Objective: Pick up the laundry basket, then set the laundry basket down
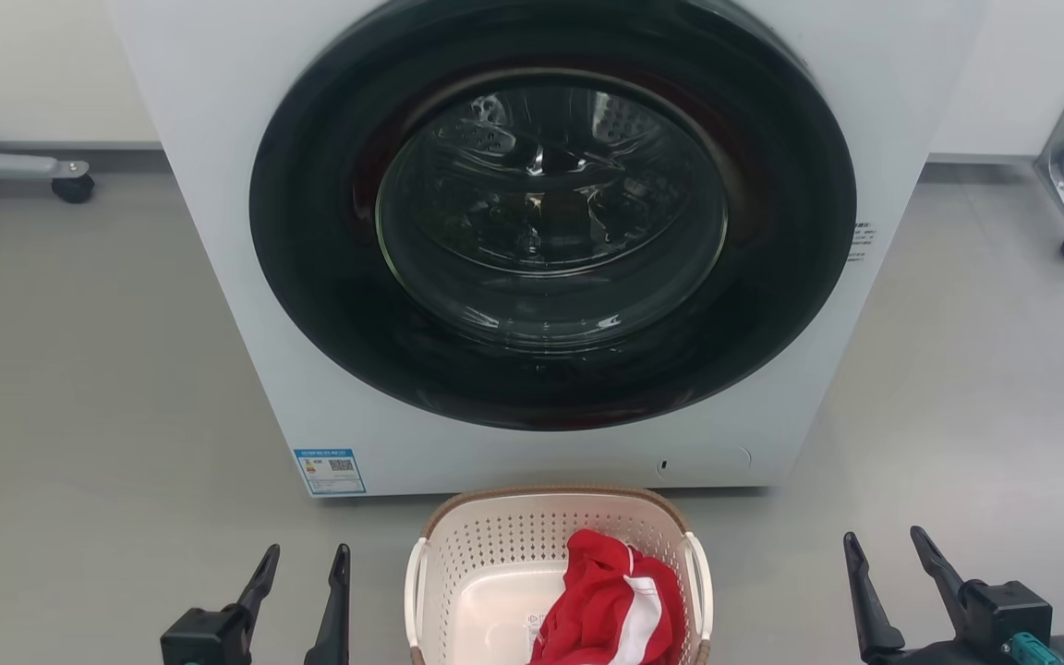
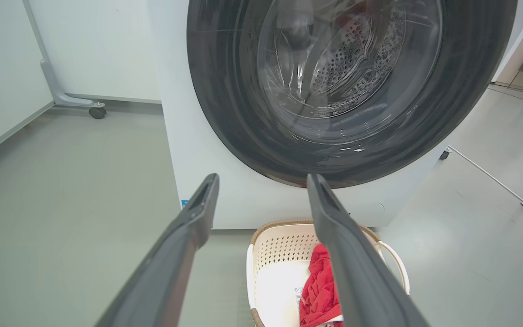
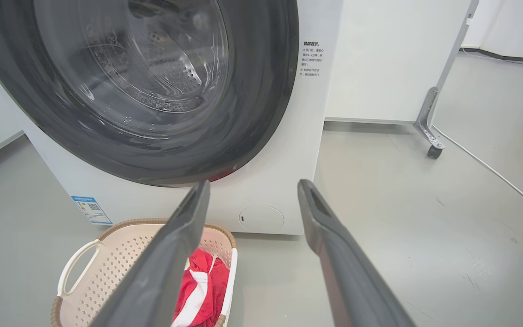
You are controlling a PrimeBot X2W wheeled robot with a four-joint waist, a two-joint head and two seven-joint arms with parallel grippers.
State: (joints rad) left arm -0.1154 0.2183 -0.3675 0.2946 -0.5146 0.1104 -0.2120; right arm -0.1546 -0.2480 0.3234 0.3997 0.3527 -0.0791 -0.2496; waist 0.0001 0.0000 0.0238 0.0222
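**A:** Entry check. Where does the pick-up stand?

**B:** Not begun, as I judge it. The laundry basket point(image 1: 513, 545) sits on the grey floor point(image 1: 79, 369), between the two claws and touching neither. It lies nearer the left claw point(image 1: 306, 551) than the right claw point(image 1: 884, 536).

**A:** Claw states?

**B:** Both are spread, fingers apart and holding nothing. The wrist views agree, showing an open gap between each pair.

**A:** Contents?

**B:** A red-and-white garment point(image 1: 610, 600), heaped on the side toward the right claw. The half toward the left claw shows bare bottom.

**A:** Surroundings?

**B:** Beyond both claws is a front-loading washing machine point(image 1: 218, 231), round door point(image 1: 550, 212) shut. The basket's far rim is just beside its base.

**A:** Remaining work?

**B:** All of it: reach in, grip, lift, set down. The white side handles point(image 1: 415, 591) each face a claw, so they look the likely holds. With the load off-centre, I'd expect a slight tip toward the right claw.
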